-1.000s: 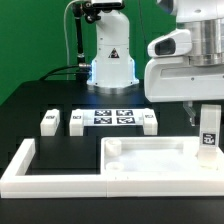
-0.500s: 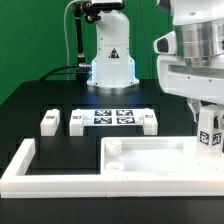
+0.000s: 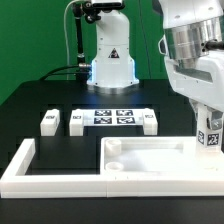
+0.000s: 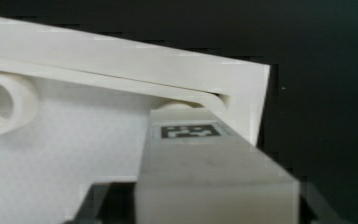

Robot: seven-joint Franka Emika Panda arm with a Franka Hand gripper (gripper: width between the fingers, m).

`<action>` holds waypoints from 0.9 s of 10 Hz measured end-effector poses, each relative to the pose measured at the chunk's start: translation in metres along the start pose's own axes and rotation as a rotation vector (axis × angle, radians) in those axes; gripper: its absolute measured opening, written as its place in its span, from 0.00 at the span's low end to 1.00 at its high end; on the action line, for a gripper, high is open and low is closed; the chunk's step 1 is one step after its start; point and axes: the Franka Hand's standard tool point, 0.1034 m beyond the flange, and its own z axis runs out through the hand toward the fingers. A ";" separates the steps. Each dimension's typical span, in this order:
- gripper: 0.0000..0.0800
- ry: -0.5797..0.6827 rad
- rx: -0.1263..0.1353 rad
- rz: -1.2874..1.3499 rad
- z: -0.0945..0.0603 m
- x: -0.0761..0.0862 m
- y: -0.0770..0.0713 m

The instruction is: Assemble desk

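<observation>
Sitting clamped in tool (image 3: 209,122): leg (image 3: 211,138)

No words, letters, numbers or brand names legible anywhere.

Signs only:
- Black triangular warning symbol on white robot base (image 3: 112,55); inner figure too small to make out.
- Black-and-white square tags, coded patterns, not text:
  - cluster on marker board (image 3: 112,118);
  - one each on first leg (image 3: 49,122), second leg (image 3: 76,121) and third leg (image 3: 149,121), all on worktop (image 3: 30,100);
  - two on fourth leg (image 3: 211,137), at exterior view's right.
- Wrist view: tag on fourth leg (image 4: 194,131) blurred, pattern not decipherable.
</observation>
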 end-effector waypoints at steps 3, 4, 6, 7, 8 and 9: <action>0.78 0.017 -0.037 -0.397 0.000 -0.011 0.001; 0.80 0.019 -0.037 -0.502 0.000 -0.008 0.001; 0.81 0.020 -0.041 -0.642 0.000 -0.007 0.001; 0.81 0.051 -0.083 -0.969 0.000 -0.004 0.002; 0.81 0.057 -0.095 -1.145 -0.002 -0.003 0.000; 0.81 0.060 -0.099 -1.313 -0.005 -0.003 -0.005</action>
